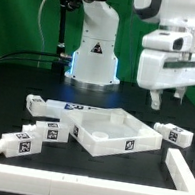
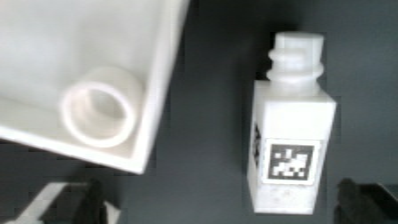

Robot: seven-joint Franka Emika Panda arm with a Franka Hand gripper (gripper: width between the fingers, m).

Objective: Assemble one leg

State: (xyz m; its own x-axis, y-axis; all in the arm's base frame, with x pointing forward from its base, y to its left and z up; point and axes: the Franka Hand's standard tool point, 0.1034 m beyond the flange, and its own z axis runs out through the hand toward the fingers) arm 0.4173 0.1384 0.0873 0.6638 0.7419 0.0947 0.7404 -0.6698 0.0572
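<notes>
A white leg (image 2: 290,130) with a square tag mark lies flat on the dark table, its narrower stub end (image 2: 295,55) pointing away from the fingers. In the exterior view this leg (image 1: 172,133) lies just to the exterior view's right of the large white tray-like panel (image 1: 92,136). My gripper (image 1: 166,99) hangs above it, open and empty. In the wrist view my gripper (image 2: 217,205) shows dark fingertips (image 2: 71,200) on either side of the leg, apart from it. A corner of the panel (image 2: 151,90) with its round hole (image 2: 98,105) lies beside the leg.
Several more legs lie at the exterior view's left (image 1: 43,131), (image 1: 16,143), (image 1: 35,101). The marker board (image 1: 80,107) lies behind the panel. A low white rail (image 1: 83,180) runs along the front and another piece (image 1: 181,170) at the right.
</notes>
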